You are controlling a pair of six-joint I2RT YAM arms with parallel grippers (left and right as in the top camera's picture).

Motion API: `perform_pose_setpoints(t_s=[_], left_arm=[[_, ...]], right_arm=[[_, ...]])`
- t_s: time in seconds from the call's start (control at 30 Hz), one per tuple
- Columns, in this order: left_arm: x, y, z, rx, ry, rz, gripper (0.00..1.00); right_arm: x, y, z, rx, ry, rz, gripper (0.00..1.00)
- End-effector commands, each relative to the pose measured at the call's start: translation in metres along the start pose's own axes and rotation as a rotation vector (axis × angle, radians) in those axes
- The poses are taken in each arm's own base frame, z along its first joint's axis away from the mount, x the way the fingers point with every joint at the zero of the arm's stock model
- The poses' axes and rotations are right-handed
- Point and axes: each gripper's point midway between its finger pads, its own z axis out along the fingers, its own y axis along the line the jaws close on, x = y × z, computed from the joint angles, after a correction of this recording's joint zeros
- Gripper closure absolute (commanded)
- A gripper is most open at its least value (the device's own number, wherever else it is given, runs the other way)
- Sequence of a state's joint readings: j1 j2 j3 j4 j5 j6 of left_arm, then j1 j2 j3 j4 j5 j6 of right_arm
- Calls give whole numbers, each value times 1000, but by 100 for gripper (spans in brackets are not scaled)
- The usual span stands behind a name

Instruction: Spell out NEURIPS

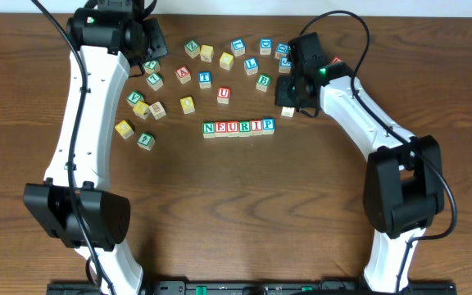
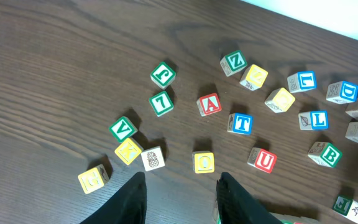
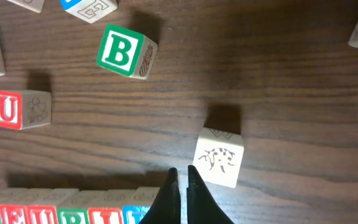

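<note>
Wood table (image 1: 236, 205), row (image 1: 238, 127) reads NEURIP, S missing; right gripper (image 3: 181, 177) pinched shut, empty, cube (image 3: 219, 157) just beside it off row's P end: open up, straddle squarely; left gripper (image 2: 183, 180) parted, empty

Saw a dark brown wood-grain tabletop (image 3: 291, 74), smooth, faintly sheened. Found the small pale wooden picture cube (image 3: 218, 157) bare and matt, the green-bordered wooden B cube (image 3: 126, 51) smoothly painted on its letter face. Noted smooth white plastic arm shells (image 1: 80, 106) and the left gripper's matt black fingers (image 2: 132, 199).
</note>
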State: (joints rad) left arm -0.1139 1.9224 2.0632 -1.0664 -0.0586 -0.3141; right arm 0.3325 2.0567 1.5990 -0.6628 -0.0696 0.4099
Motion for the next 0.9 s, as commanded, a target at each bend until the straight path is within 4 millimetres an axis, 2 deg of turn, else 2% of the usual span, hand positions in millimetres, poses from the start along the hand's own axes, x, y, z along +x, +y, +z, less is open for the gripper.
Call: perform_pose_setpoints(t_s=[0.0, 0.13, 0.67, 0.87], left_arm=[[0, 1, 2, -8, 1, 10, 63], [0, 1, 2, -8, 2, 10, 63], [0, 1, 2, -8, 2, 10, 63], [0, 1, 2, -8, 2, 10, 63]], right_arm=[[12, -5, 19, 31, 35, 7, 99], [14, -7, 30, 37, 43, 15, 99], [20, -10, 48, 42, 63, 19, 99], [36, -7, 63, 48, 109, 4, 99]])
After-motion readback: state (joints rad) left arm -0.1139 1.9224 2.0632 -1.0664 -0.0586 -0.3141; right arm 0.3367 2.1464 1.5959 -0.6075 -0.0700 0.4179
